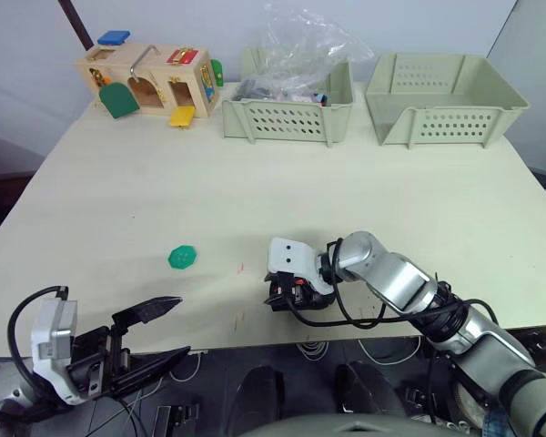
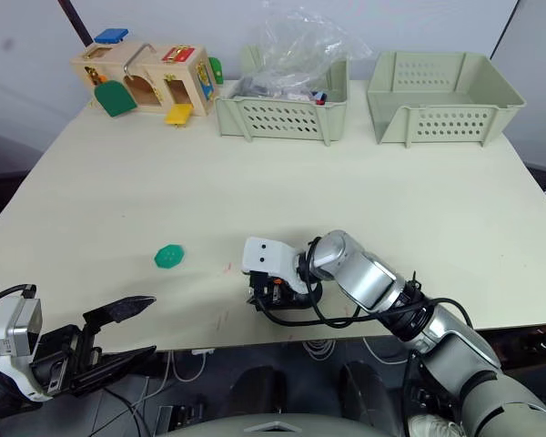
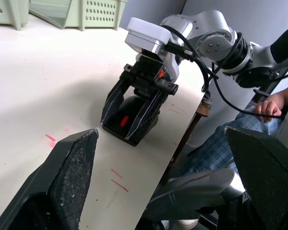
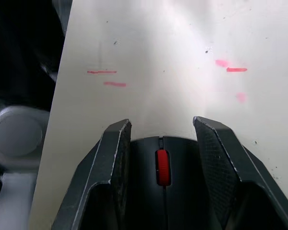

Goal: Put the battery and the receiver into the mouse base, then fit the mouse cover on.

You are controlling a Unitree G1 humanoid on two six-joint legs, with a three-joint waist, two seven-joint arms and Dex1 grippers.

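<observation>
My right gripper (image 4: 161, 139) has its two fingers set narrow around the mouse base (image 3: 129, 120), one finger against each flank, with the red scroll wheel (image 4: 162, 166) showing between them. The base sits on the table (image 1: 255, 182) close to its near edge, low and flat on the top. My left gripper (image 1: 159, 332) hangs off the near edge on my left, fingers spread wide and holding nothing, well apart from the mouse.

I judge that I am at the holding or seating stage: the body is clamped from above, but from here I cannot tell whether the battery and receiver are already inside, nor whether the glossy mouse cover is already on. The upper surface near the wheel looks smooth and black, which could be either the body's front or a fitted shell. If the cover is on, the next move calls for a gentle press and a clean release straight up, without dragging the mouse toward the edge. If not, I need the loose parts, and I see none of them on the table.

Further out lie a green piece (image 1: 183, 258), a wooden latch box (image 1: 150, 77), a basket (image 1: 287, 118) holding a plastic bag, and a second basket (image 1: 446, 100). A person's hand (image 3: 271, 105) rests on a knee beyond the table edge.
</observation>
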